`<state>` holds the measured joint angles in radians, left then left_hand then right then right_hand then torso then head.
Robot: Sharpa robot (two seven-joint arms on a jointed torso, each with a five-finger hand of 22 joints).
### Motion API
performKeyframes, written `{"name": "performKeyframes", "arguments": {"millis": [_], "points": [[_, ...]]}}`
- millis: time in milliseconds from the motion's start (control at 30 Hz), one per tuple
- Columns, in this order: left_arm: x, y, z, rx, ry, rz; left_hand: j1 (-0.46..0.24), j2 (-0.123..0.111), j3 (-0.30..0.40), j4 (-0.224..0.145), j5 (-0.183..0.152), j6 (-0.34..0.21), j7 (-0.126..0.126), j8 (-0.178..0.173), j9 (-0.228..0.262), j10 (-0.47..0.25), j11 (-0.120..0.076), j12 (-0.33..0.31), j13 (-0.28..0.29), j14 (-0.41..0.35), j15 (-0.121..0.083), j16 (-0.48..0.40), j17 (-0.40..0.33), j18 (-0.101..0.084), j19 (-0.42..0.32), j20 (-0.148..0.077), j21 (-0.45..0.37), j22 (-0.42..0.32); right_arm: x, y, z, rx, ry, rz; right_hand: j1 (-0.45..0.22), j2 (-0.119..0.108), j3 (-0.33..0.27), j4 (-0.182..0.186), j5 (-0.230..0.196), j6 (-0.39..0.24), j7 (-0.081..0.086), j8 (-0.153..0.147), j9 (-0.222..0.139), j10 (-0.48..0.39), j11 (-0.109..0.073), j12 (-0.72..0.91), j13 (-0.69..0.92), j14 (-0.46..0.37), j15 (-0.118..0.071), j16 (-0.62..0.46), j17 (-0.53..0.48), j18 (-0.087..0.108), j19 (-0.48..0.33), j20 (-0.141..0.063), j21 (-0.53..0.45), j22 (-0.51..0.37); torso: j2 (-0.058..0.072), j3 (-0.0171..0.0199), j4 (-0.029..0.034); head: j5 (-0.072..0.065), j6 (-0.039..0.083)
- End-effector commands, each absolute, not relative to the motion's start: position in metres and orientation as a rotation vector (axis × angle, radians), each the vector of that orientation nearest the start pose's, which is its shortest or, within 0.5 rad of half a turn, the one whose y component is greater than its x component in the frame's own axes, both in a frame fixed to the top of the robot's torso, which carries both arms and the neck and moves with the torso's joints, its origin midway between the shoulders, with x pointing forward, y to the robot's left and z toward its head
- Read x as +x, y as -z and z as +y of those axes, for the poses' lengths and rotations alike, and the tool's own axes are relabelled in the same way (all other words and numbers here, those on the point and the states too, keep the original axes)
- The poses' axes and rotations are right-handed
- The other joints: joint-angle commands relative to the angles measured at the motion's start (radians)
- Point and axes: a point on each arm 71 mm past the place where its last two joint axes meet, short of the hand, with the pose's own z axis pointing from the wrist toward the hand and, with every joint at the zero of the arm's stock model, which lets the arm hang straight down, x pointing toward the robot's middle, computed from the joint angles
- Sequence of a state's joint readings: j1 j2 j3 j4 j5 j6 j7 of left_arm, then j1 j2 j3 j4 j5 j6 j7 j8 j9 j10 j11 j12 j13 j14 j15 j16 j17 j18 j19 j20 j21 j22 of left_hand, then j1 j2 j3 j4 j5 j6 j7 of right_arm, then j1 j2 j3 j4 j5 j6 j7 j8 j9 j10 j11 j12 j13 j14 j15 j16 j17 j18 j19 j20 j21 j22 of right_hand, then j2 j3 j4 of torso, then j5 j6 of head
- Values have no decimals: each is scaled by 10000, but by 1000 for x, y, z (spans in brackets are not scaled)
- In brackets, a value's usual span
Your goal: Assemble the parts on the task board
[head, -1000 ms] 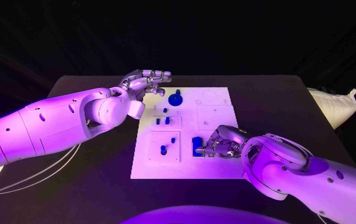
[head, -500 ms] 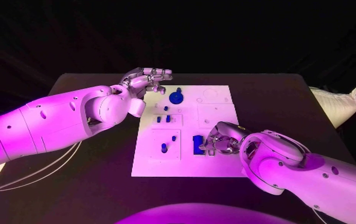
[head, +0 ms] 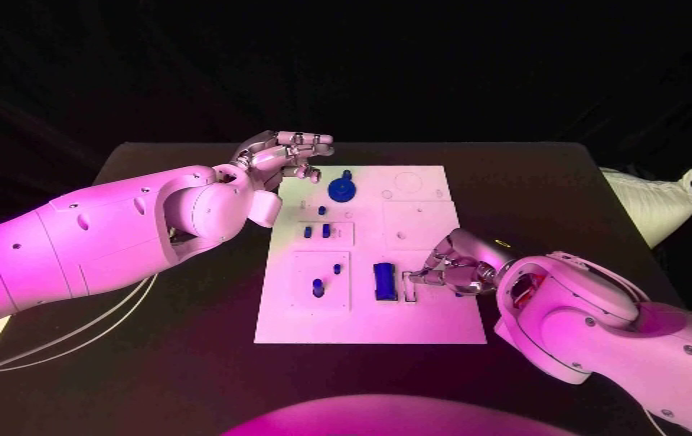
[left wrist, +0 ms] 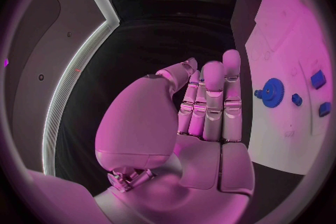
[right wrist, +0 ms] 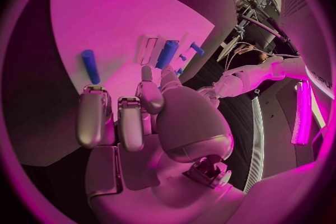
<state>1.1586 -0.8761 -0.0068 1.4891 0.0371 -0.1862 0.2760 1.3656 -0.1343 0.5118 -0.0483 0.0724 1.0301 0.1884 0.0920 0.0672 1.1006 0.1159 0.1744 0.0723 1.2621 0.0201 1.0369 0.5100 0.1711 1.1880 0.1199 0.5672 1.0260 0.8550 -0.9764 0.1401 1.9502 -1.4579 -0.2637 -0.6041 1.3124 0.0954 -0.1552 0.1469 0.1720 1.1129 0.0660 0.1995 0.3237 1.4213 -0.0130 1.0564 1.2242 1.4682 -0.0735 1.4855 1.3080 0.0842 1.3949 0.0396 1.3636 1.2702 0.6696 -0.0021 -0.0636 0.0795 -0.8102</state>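
My right hand (head: 459, 271), fingers curled on nothing, sits beside the blue block (head: 384, 281) on the board (head: 433, 326); approach it squarely (left hand (head: 289, 156) idle, holding nothing).

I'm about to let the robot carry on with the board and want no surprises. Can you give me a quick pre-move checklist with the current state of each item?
1. Right hand free of any part: ok; the right wrist view shows its fingers empty over the task board.
2. Long blue block clear of the right hand: ok, it lies on the board beside the fingertips, apart from them.
3. Left hand empty: ok, it hangs over the board's far left corner with fingers raised, holding nothing.
4. Blue gear untouched: ok, it sits on the board near the left hand, not gripped.
5. Long blue block fully seated in its slot: cannot tell.
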Motion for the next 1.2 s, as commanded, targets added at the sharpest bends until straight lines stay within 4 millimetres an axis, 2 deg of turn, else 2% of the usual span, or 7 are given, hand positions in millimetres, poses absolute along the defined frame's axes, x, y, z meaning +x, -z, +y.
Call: {"name": "performKeyframes", "arguments": {"millis": [33,233,500,600,833,1000,1200], "points": [[489,195,228,-12333,15794,15396,-88,-5,-62,-20,32,-84,-13,-64,-11,-85,-17,66,-11,-51,27,-9,-17,105,-53,10,-40,-13,368,226,-185,1935,-5715,19356,87,-29,102,10,101,-115,35,-98,-34,-78,38,-208,-130,709,-4,-59,931,-162,33,-25,73,62,-10,-24,-26,-106,42],[489,195,228,-12304,15821,15404,-83,6,-65,-25,37,-97,-10,-69,-11,-98,-15,79,-10,-60,28,-14,-37,108,-53,13,-49,-19,373,219,-211,1423,-4816,18706,260,-126,212,-21,123,-251,119,-294,-112,-210,99,-536,-318,712,46,-49,964,-172,47,15,104,113,15,-6,-118,-209,95],[489,197,227,-12283,15858,15437,-83,6,-65,-25,37,-97,-10,-69,-11,-98,-15,79,-10,-60,28,-14,-37,108,-53,13,-49,-19,378,221,-231,524,-3529,18524,184,-238,207,104,38,-233,163,-394,-170,-260,144,-720,-427,710,88,-56,961,-170,32,55,98,110,17,5,-171,-284,118],[489,197,226,-12285,15862,15449,-83,6,-65,-25,37,-97,-10,-69,-11,-98,-15,79,-10,-60,28,-14,-37,108,-53,13,-49,-19,379,224,-232,208,-3253,18615,142,-271,206,167,9,-178,157,-403,-178,-255,144,-734,-433,707,93,-63,951,-169,30,65,98,113,9,16,-150,-317,117],[489,198,226,-12290,15863,15470,-83,6,-65,-25,37,-97,-10,-69,-11,-98,-15,79,-10,-60,28,-14,-37,108,-53,13,-49,-19,378,236,-224,-149,-3166,19128,35,-399,185,323,-65,-89,148,-436,-196,-249,141,-780,-455,703,94,-78,933,-166,21,78,95,114,29,4,-78,-361,108],[490,198,226,-12300,15844,15475,-83,6,-65,-25,37,-97,-10,-69,-11,-98,-15,79,-10,-60,28,-14,-37,108,-53,13,-49,-19,376,245,-217,-335,-3188,19475,21,-445,180,352,-69,-75,146,-446,-200,-250,140,-789,-458,700,94,-85,922,-164,17,80,92,110,18,-9,-61,-372,116],[489,198,226,-12303,15838,15484,-83,6,-65,-25,37,-97,-10,-69,-11,-98,-15,79,-10,-60,28,-14,-37,108,-53,13,-49,-19,374,253,-213,-561,-3133,19763,13,-497,178,379,-73,-67,148,-460,-205,-255,140,-811,-469,698,94,-93,911,-162,11,81,86,103,32,0,-51,-357,95]]}}
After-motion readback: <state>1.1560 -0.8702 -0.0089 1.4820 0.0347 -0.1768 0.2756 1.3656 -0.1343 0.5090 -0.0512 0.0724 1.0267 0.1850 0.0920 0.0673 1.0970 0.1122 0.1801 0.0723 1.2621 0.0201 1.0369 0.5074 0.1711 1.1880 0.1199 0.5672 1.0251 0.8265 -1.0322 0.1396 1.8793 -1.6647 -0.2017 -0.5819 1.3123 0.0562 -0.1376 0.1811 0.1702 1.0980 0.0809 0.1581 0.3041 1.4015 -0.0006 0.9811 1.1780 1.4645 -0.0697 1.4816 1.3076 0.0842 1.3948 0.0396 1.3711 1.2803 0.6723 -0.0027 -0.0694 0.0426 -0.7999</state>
